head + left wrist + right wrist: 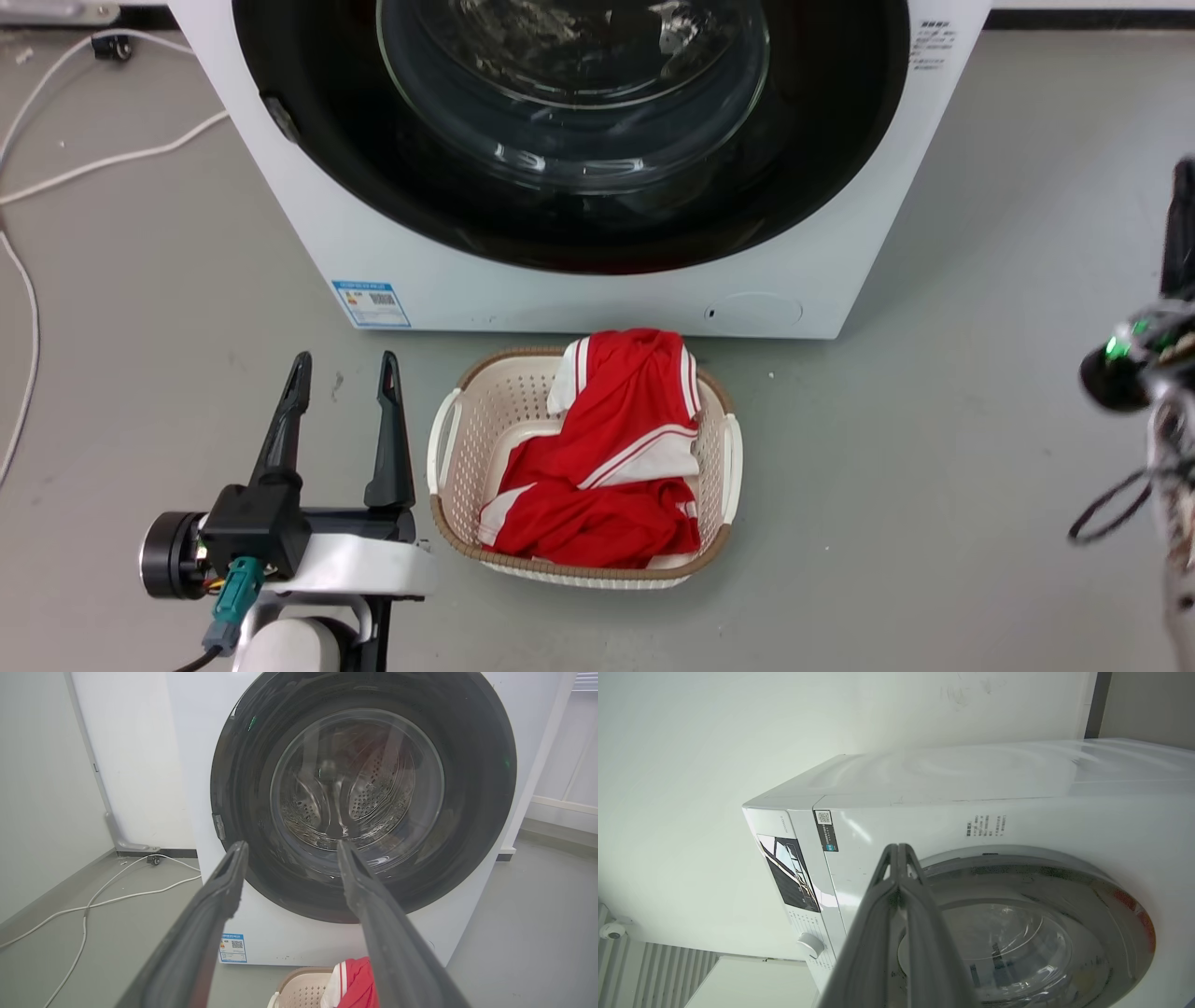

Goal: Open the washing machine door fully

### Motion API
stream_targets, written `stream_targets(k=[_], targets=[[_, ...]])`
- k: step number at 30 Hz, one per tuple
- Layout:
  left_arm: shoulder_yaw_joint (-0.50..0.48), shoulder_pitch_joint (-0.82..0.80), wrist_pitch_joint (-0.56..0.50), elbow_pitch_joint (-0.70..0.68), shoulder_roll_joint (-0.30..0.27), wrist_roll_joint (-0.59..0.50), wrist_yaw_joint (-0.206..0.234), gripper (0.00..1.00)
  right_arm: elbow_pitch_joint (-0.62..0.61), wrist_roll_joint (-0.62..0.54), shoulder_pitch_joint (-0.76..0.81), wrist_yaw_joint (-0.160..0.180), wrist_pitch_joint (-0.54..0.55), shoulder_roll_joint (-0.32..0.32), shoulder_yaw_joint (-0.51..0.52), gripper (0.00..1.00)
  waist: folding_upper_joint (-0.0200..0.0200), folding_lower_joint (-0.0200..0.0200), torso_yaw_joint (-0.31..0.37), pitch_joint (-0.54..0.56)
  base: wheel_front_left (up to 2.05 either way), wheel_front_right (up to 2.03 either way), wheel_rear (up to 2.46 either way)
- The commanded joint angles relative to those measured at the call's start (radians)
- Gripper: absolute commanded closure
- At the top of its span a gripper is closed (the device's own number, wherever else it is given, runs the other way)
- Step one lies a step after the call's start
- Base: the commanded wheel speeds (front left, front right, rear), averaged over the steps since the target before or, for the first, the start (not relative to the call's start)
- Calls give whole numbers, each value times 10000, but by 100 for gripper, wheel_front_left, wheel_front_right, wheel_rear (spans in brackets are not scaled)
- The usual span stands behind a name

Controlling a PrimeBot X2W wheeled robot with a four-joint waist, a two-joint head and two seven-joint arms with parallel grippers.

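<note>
The washing machine door (569,140) is a big glossy black disc with a clear glass bowl at its centre, lying flat against the white machine front (579,303). It fills the left wrist view as door (362,793), with a small grey catch (218,827) on its left rim. My left gripper (344,364) stands open and empty low on the left, well short of the door, fingers pointing at it (292,847). My right gripper (1184,173) is at the far right edge, apart from the machine. In the right wrist view its fingers (897,848) are pressed together, holding nothing, before the door (1017,933).
A cream laundry basket (446,448) holding red and white clothing (607,448) sits on the grey floor just in front of the machine. White cables (93,163) trail over the floor to the left. A wall (42,788) stands close on the machine's left.
</note>
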State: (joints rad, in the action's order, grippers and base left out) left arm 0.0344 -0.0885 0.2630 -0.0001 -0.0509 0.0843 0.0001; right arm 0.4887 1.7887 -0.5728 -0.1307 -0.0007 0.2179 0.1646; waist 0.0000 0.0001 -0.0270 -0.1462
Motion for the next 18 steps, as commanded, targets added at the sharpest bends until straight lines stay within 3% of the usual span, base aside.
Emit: stream_targets(k=[1,10,18], targets=[[58,-178,27,-67,7,52,-26,0,517,53,-706,0,125,388,-188,100,0,-1,-88,-251,0,0,0],[90,-732,27,-275,8,108,-88,0,3619,-514,-4416,0,1066,1666,-1902,100,0,-1,-307,-1187,0,0,0],[194,-1272,27,-408,9,159,-138,0,5843,-1330,-7238,0,2578,1599,-3439,100,0,-1,-535,-1963,0,0,0]])
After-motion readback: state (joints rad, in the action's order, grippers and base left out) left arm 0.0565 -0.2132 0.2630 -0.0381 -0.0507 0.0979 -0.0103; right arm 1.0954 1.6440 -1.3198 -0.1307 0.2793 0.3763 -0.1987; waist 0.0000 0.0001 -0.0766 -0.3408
